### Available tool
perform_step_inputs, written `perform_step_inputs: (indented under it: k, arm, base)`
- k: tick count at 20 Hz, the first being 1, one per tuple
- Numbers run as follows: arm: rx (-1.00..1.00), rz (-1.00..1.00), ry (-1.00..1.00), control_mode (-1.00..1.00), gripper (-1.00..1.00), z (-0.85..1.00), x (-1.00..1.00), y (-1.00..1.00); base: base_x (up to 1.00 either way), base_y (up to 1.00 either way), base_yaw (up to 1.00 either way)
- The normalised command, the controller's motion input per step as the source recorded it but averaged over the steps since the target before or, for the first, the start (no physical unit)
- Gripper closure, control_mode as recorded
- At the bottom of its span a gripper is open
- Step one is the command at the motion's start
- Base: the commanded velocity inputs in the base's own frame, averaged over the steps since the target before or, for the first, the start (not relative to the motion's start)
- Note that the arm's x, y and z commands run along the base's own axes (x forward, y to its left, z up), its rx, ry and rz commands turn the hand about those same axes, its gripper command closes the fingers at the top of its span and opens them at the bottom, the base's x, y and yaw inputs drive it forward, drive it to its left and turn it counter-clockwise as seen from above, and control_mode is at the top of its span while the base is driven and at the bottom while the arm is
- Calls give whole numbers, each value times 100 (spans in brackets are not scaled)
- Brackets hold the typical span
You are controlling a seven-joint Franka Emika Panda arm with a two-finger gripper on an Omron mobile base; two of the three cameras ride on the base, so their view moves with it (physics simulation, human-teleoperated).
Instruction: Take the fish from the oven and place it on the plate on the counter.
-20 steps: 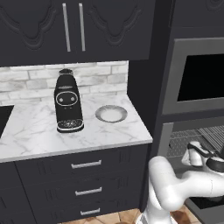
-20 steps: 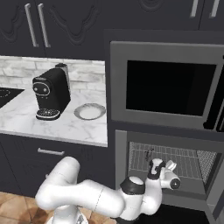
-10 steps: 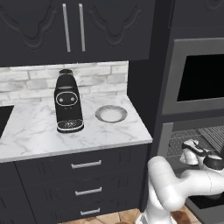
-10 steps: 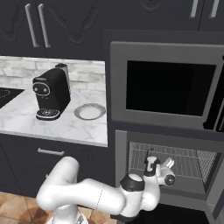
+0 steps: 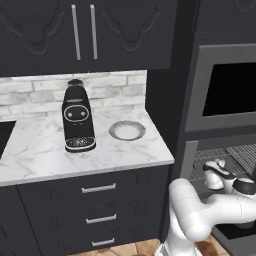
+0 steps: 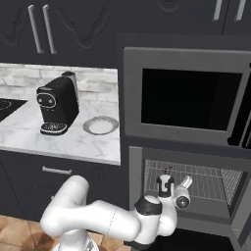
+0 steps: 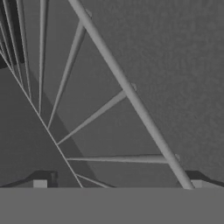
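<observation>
The gripper point(image 7: 116, 183) has its two dark finger tips point(image 7: 40, 180) set wide apart at the bottom corners of the hand view, with nothing between them. Right ahead of them lies a wire rack point(image 7: 127, 94): thin, silvery, round rods that fan out from one thicker crossbar, over a flat matte grey surface. In the right base view the hand point(image 6: 169, 188) sits at the mouth of the oven point(image 6: 188, 193), in front of the rack point(image 6: 206, 179); the left base view shows it point(image 5: 220, 175) at the same opening. The oven is a dark grey box set into a tall dark cabinet, its cavity lined with a fine silvery grid. I cannot make out the fish in any view.

Above the oven is a second dark appliance with a glossy black window point(image 6: 188, 100).

To the left, well apart from the oven, the counter point(image 5: 45, 155) is smooth white marble with grey veins. On it rests the plate point(image 5: 127, 130), small, round and shallow, with a speckled grey rim and paler centre, and nothing on it. Near the plate stands a glossy black coffee machine point(image 5: 77, 117), tall and rounded. Dark drawers point(image 5: 100, 202) with silver bar handles sit below.
</observation>
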Motion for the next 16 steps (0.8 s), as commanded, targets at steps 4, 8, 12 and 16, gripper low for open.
perform_step_inputs:
  k: [4,8,12,16]
  arm:
    - [8,0,-3,-100,100,-29,16,0]
    - [9,0,-3,-100,100,-25,8,0]
    - [8,0,-5,-100,100,-33,14,-3]
    - [8,0,-1,-100,100,-28,12,-6]
  base:
    - [0,0,0]
    - [0,0,0]
    - [0,0,0]
    - [0,0,0]
